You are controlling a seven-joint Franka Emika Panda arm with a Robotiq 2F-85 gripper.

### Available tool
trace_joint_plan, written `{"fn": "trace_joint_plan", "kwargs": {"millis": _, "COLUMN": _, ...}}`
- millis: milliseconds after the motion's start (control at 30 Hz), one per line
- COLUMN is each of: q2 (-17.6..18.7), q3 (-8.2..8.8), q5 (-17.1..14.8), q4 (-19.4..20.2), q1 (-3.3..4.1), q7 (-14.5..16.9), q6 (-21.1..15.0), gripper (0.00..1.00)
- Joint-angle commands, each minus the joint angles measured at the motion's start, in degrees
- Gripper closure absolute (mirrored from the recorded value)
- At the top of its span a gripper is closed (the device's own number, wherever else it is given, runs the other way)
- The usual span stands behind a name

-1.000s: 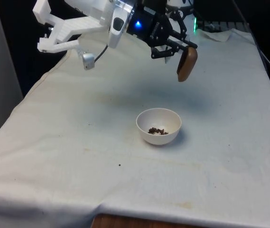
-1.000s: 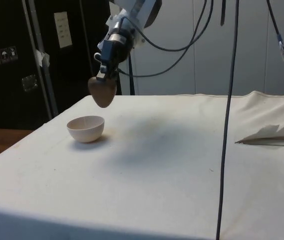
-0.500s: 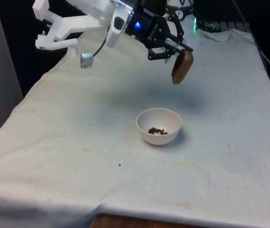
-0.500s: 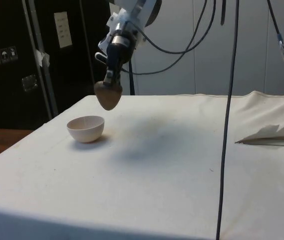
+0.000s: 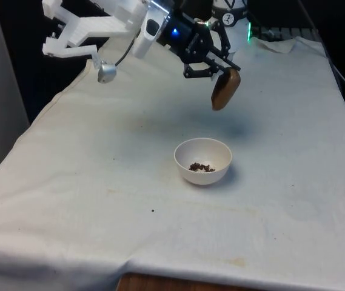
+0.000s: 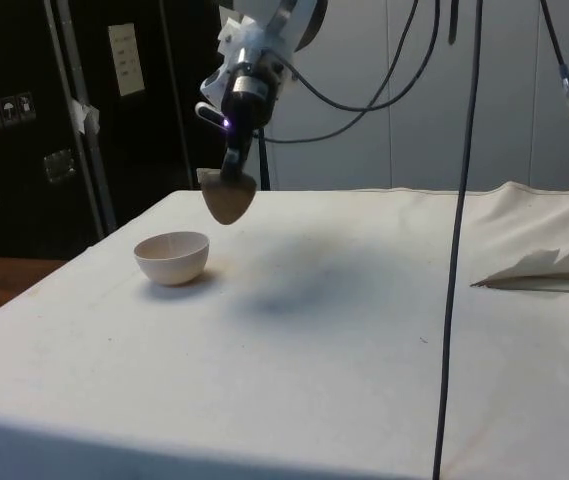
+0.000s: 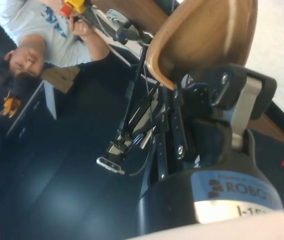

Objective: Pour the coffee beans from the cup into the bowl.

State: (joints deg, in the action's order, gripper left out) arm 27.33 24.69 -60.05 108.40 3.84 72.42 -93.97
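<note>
Gripping brown cup (image 5: 225,88) above table, tool (image 5: 216,68) clamped – front view reveals beans (image 5: 200,167) in bowl (image 5: 203,161)

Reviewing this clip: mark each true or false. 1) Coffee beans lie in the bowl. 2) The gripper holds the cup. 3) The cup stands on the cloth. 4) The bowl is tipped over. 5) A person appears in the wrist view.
1) True: dark coffee beans lie in the white bowl.
2) True: the gripper is shut on the brown cup.
3) False: the cup hangs tilted in the air above the cloth, beyond the bowl.
4) False: the bowl sits upright.
5) True: a person is seen holding something.
</note>
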Motion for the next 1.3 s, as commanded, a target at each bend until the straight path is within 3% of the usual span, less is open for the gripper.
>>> {"fn": "trace_joint_plan", "kwargs": {"millis": 0, "q2": -0.57, "q3": 0.29, "q5": 0.69, "q4": 0.63, "q1": 0.63, "q7": 0.06, "q6": -1.55, "gripper": 0.99}}
{"fn": "trace_joint_plan", "kwargs": {"millis": 33, "q2": -0.69, "q3": 0.23, "q5": 1.03, "q4": 0.74, "q1": 0.63, "q7": 0.11, "q6": -1.89, "gripper": 0.99}}
{"fn": "trace_joint_plan", "kwargs": {"millis": 67, "q2": -0.17, "q3": -0.11, "q5": 0.63, "q4": 0.23, "q1": 0.0, "q7": 0.29, "q6": -0.69, "gripper": 0.99}}
{"fn": "trace_joint_plan", "kwargs": {"millis": 100, "q2": -0.74, "q3": 0.17, "q5": 1.38, "q4": 0.86, "q1": 0.57, "q7": 0.11, "q6": -2.06, "gripper": 0.99}}
{"fn": "trace_joint_plan", "kwargs": {"millis": 167, "q2": -0.86, "q3": 0.11, "q5": 2.23, "q4": 0.97, "q1": 0.63, "q7": -0.06, "q6": -2.52, "gripper": 0.99}}
{"fn": "trace_joint_plan", "kwargs": {"millis": 333, "q2": -0.74, "q3": 0.06, "q5": 3.27, "q4": 0.86, "q1": 0.63, "q7": -0.57, "q6": -3.61, "gripper": 0.99}}
{"fn": "trace_joint_plan", "kwargs": {"millis": 367, "q2": -0.4, "q3": -0.29, "q5": 2.86, "q4": 0.46, "q1": 0.06, "q7": 0.0, "q6": -2.58, "gripper": 0.99}}
{"fn": "trace_joint_plan", "kwargs": {"millis": 400, "q2": -0.74, "q3": 0.06, "q5": 3.44, "q4": 0.8, "q1": 0.63, "q7": -0.74, "q6": -3.9, "gripper": 0.99}}
{"fn": "trace_joint_plan", "kwargs": {"millis": 633, "q2": -0.63, "q3": 0.0, "q5": 4.98, "q4": 0.69, "q1": 0.57, "q7": -2.41, "q6": -5.9, "gripper": 0.99}}
{"fn": "trace_joint_plan", "kwargs": {"millis": 667, "q2": -0.4, "q3": -0.29, "q5": 4.53, "q4": 0.46, "q1": 0.06, "q7": -1.83, "q6": -5.1, "gripper": 0.99}}
{"fn": "trace_joint_plan", "kwargs": {"millis": 700, "q2": -0.57, "q3": 0.06, "q5": 5.33, "q4": 0.63, "q1": 0.57, "q7": -2.81, "q6": -6.36, "gripper": 0.99}}
{"fn": "trace_joint_plan", "kwargs": {"millis": 967, "q2": -0.52, "q3": 0.06, "q5": 7.05, "q4": 0.63, "q1": 0.52, "q7": -4.76, "q6": -8.65, "gripper": 0.99}}
{"fn": "trace_joint_plan", "kwargs": {"millis": 1000, "q2": -0.4, "q3": -0.29, "q5": 6.3, "q4": 0.46, "q1": 0.06, "q7": -3.84, "q6": -7.51, "gripper": 0.99}}
{"fn": "trace_joint_plan", "kwargs": {"millis": 1033, "q2": -0.52, "q3": 0.06, "q5": 7.16, "q4": 0.63, "q1": 0.52, "q7": -4.98, "q6": -8.82, "gripper": 0.99}}
{"fn": "trace_joint_plan", "kwargs": {"millis": 1233, "q2": -0.52, "q3": 0.06, "q5": 8.37, "q4": 0.63, "q1": 0.52, "q7": -6.02, "q6": -11.0, "gripper": 0.99}}
{"fn": "trace_joint_plan", "kwargs": {"millis": 1267, "q2": -0.4, "q3": -0.29, "q5": 7.91, "q4": 0.46, "q1": 0.06, "q7": -5.44, "q6": -10.14, "gripper": 0.99}}
